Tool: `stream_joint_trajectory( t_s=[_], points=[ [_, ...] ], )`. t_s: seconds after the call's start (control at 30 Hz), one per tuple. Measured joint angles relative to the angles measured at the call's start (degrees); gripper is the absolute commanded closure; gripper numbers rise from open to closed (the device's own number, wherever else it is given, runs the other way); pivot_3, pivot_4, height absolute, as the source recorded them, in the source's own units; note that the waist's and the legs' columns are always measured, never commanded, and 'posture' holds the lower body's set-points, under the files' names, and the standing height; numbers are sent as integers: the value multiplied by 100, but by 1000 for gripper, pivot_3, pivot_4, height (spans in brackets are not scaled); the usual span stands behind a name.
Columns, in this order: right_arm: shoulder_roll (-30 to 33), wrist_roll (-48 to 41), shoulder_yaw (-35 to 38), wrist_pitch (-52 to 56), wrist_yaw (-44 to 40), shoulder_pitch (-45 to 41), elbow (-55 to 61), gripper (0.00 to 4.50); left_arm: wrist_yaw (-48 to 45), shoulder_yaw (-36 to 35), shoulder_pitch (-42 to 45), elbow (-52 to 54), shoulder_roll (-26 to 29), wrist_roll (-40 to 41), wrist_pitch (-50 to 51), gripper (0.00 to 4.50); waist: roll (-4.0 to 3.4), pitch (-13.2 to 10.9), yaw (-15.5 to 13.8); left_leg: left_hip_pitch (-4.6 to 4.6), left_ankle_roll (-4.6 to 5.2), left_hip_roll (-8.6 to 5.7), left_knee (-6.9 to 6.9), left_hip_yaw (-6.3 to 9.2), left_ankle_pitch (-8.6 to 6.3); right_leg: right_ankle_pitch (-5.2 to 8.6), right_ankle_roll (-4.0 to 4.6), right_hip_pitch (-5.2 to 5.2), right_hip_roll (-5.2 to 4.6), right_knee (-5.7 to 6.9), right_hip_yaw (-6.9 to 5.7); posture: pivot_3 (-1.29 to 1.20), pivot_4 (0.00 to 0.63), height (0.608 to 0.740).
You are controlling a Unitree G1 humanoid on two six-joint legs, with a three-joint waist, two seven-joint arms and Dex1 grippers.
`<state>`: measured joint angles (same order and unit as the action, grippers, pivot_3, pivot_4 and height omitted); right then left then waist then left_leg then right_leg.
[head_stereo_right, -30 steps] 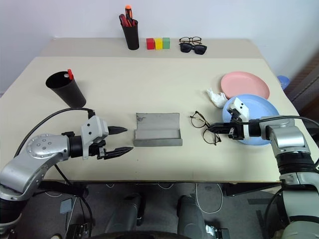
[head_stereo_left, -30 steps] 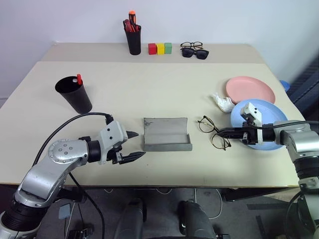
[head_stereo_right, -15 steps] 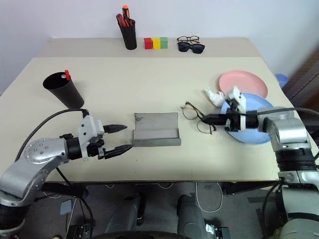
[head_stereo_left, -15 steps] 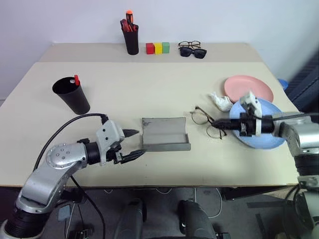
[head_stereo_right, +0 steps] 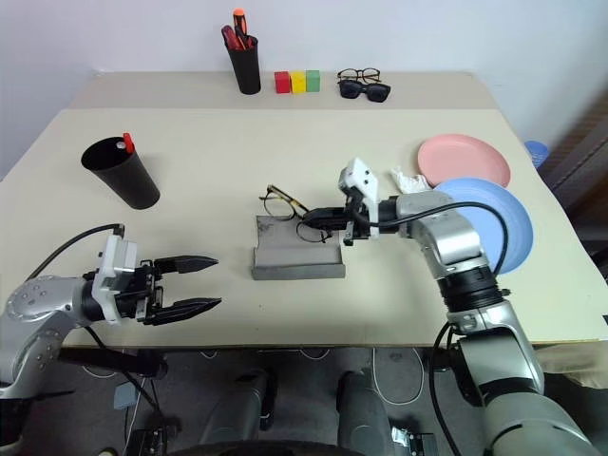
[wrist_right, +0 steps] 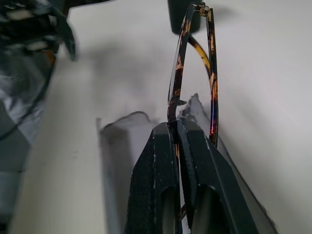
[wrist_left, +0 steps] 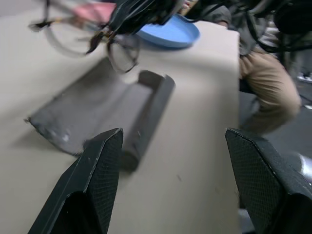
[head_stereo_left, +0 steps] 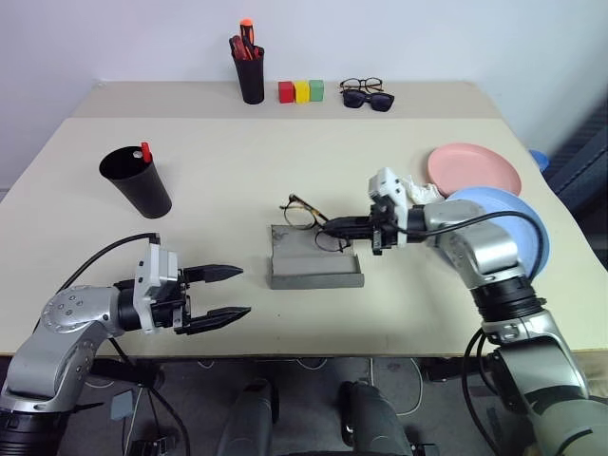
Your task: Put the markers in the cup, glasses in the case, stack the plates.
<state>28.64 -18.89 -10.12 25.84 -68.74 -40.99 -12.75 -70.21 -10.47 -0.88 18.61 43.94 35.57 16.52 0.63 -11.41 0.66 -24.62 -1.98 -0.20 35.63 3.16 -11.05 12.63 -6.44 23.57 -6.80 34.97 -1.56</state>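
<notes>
Left pincer [head_stereo_left: 220, 294]: released, near bench edge, left of the case. Grey felt hinged case [head_stereo_left: 315, 256]: lid up, long axis across the bench. Thin black wire-framed glasses [head_stereo_left: 309, 217]: clenched in right pincer [head_stereo_left: 334, 226], held just above the case's far wall; lowering required.

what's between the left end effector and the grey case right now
Only bare tabletop: the head views show nothing lying between the open left end effector and the case. The left wrist view shows the same empty stretch.

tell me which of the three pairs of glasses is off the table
The thin wire-framed glasses, pinched in the right gripper above the grey case.
</notes>
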Motion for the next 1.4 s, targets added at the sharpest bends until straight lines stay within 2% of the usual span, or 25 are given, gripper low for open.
stream_joint_trajectory(
  t_s=[0.23,0.33,0.43,0.47,0.57,0.7,0.8,0.9,1.03,1.17,1.4],
  points=[
    [158,421,-298,-342,-246,19,-463,4452,-98,-5,3,-137,40,-16,-234,1104,-2,-1,16,-1,0,0,-6,0,0,0,0,6,1,4,0,0,150,740],
    [398,462,-325,-294,-489,53,-421,3523,-58,-5,-38,-137,40,-38,-261,1104,-2,-1,9,-1,0,0,-6,0,0,0,-1,5,0,3,0,0,150,740],
    [657,480,-341,-108,-677,188,-322,2093,-50,-5,-115,-144,40,-87,-330,1104,-3,-2,9,-1,0,1,-6,0,0,0,-1,7,0,3,0,0,150,740],
    [747,484,-370,-51,-770,228,-248,1459,-45,-4,-111,-162,39,-117,-352,1104,-3,-2,12,-1,0,1,-6,0,0,0,-1,8,0,3,0,0,150,740],
    [1021,487,-478,110,-1042,386,46,70,26,19,-8,-277,35,-181,-380,1104,-3,-2,12,-1,0,2,-7,0,0,1,-1,9,0,3,0,0,150,740],
    [1036,457,-433,163,-885,544,312,70,336,96,477,-488,-34,-425,-397,1104,-3,-2,8,-1,-1,2,-7,0,0,1,-2,9,0,4,0,0,150,740],
    [1116,262,-138,326,-736,710,792,70,665,274,895,-592,-45,-571,-119,1104,-3,-2,0,-2,0,1,-7,-1,0,-1,-2,8,0,4,0,0,150,740],
    [1514,55,369,436,-519,1361,1645,70,989,526,1540,-957,-115,-811,186,1104,1,-1,-118,-7,0,-1,-6,2,0,2,-9,7,1,4,-4,0,150,740],
    [1764,-4,1147,386,46,2597,2685,0,1275,945,2724,-1858,-361,-1321,213,2385,5,-1,-177,-10,0,-4,3,1,0,5,-14,-1,1,1,-6,0,150,740],
    [1765,159,1799,-8,680,3604,3354,0,1584,1393,3964,-3148,-837,-2029,-52,4473,10,0,-141,-10,0,-5,11,0,0,9,-25,-5,0,0,-6,0,150,740],
    [1501,214,2511,-364,1421,4841,3901,0,1592,2158,5868,-6276,-1835,-3194,-1503,4473,17,-1,-127,-10,1,-4,11,-1,1,8,-26,-4,0,0,-6,0,150,740]
  ],
)
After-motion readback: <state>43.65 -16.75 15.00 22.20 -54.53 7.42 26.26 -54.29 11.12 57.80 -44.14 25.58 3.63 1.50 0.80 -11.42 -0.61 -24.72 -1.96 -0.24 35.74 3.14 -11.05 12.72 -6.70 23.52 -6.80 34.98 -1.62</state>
